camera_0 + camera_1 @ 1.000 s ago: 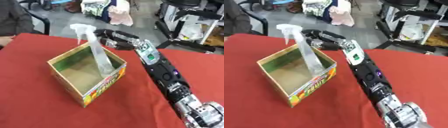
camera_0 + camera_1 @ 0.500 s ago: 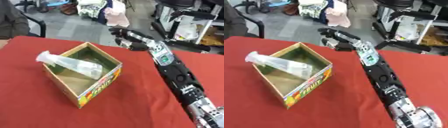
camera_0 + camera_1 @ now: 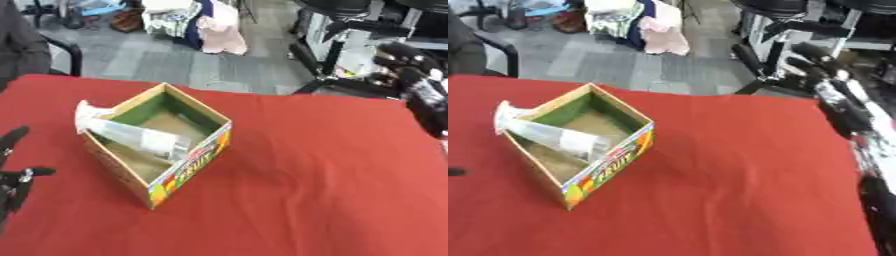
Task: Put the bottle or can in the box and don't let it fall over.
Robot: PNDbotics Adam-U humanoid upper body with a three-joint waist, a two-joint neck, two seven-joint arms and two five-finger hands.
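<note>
Left eye view shows the bottle [image 3: 131, 135] as a clear spray bottle with a pale trigger head, lying tipped over rather than upright. Its head rests over the left rim of the box [image 3: 188, 172] and its body slants down into the box toward the right. The box is an open cardboard carton, green on its inner walls and brown on its floor, with bright printed lettering on the near side. It sits on the red table [image 3: 306, 190], left of the middle.

Only the left eye view shows the left hand [image 3: 13, 180], at the lower left edge beside the box and apart from it, with dark fingers spread and holding nothing. In the right eye view just a dark sliver of it shows at the left edge.

The right hand [image 3: 820, 62] shows more fully in the right eye view, raised at the upper right beyond the table's far edge, well apart from the box. Its fingers are loosely extended and empty, with the black forearm running down the right side of the picture.
</note>
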